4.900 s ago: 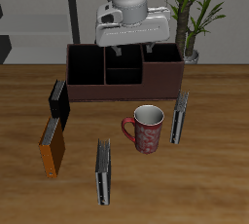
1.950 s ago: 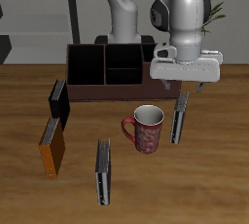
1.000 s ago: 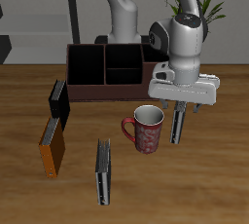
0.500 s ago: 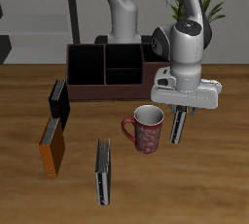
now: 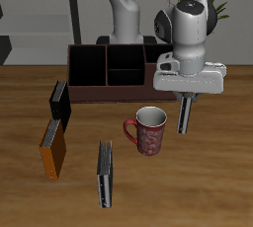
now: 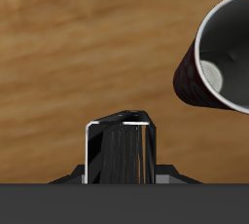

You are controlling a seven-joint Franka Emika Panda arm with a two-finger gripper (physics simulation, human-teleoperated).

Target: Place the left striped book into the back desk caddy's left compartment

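My gripper [image 5: 186, 97] is shut on the top of the left striped book [image 5: 185, 114], a thin dark grey hardback with pale stripes. The book hangs upright, a little above the table, beside the red mug [image 5: 149, 130]. In the wrist view the book's top edge [image 6: 122, 150] sits between the jaws, with the mug [image 6: 219, 62] close by. The back desk caddy [image 5: 94, 94] stands farther back, near the robot's base. Its left compartment [image 5: 87, 68], the tall black-lined end section, lies at the end nearest the gripper.
The look-alike striped book [image 5: 105, 175] stands near the table's front edge. An orange-brown book [image 5: 53, 150] and a plain black book [image 5: 59, 103] stand in front of the caddy's far end. A potted plant [image 5: 196, 14] is behind the gripper.
The gripper came over from above the caddy, went down onto the striped book beside the mug and shut on it. In the last half second it has risen, lifting the book off the table.
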